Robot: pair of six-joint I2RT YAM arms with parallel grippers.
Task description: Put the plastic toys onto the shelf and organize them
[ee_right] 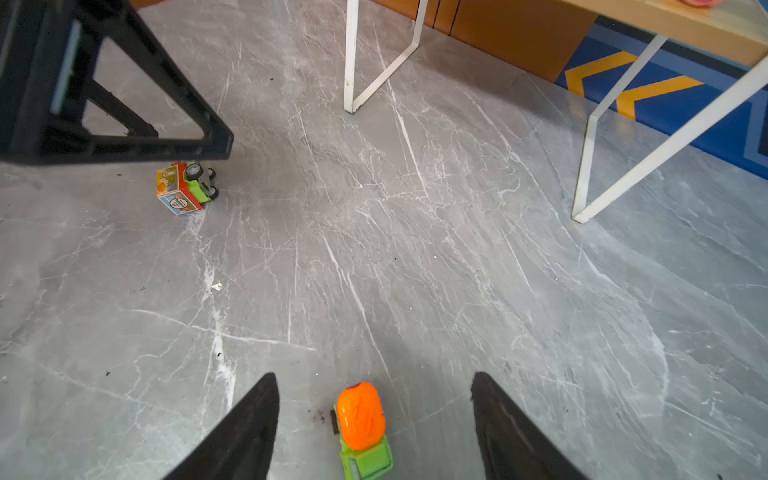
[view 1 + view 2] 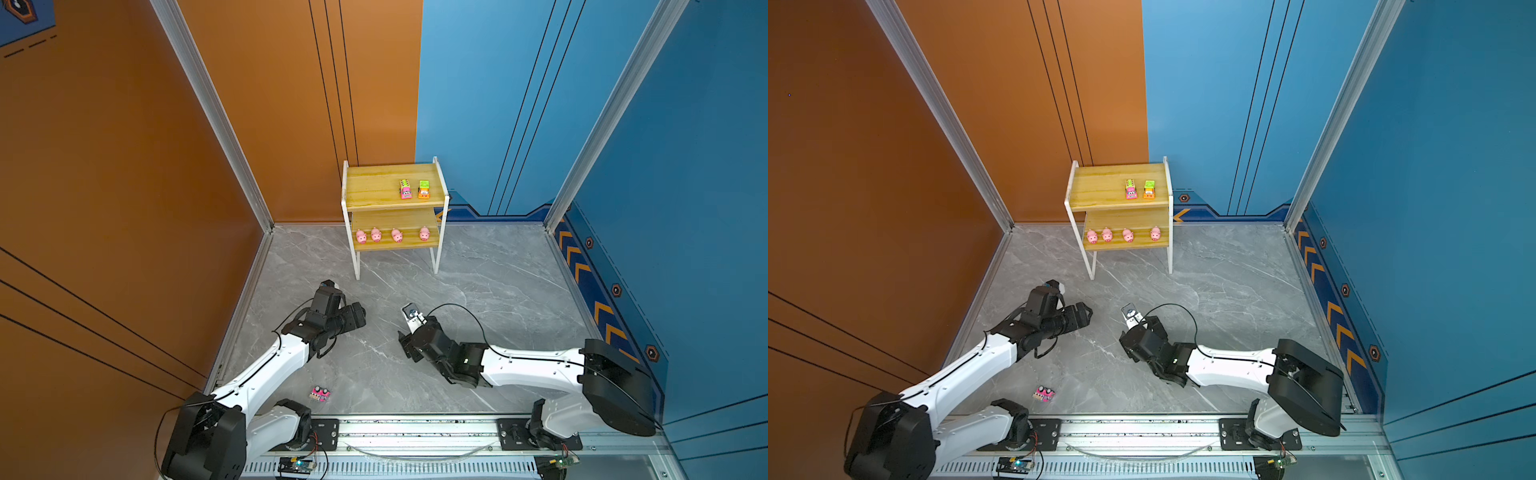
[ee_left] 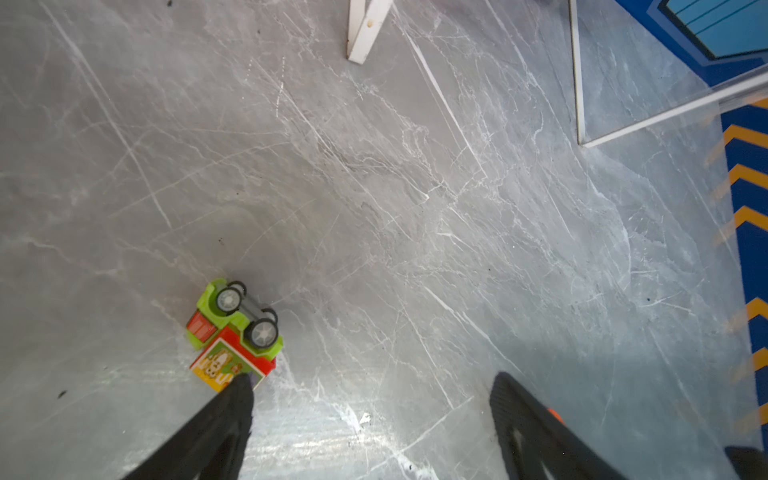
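Note:
The shelf point(image 2: 374, 187) point(image 2: 1100, 187) stands at the back wall. Its top board carries a pink-and-yellow vehicle point(image 2: 405, 189) and a green-and-orange one point(image 2: 424, 189); several pink pigs point(image 2: 376, 235) line the lower board. My left gripper point(image 3: 370, 382) point(image 2: 357, 316) is open, and one fingertip point(image 3: 241, 390) is just above a green-and-red vehicle point(image 3: 235, 332) point(image 1: 185, 189) lying on its side on the floor. My right gripper point(image 1: 374, 378) point(image 2: 405, 343) is open above an orange-and-green mixer vehicle point(image 1: 361, 424) that stands on the floor, clear of both fingers. A pink toy point(image 2: 319, 394) point(image 2: 1044, 394) lies near the front rail.
The grey marble floor point(image 2: 498, 291) is bounded by an orange wall on the left, a blue wall on the right, and the metal rail point(image 2: 415, 428) holding both arm bases in front. The shelf's white legs point(image 1: 351, 62) point(image 3: 365, 29) stand just beyond both grippers.

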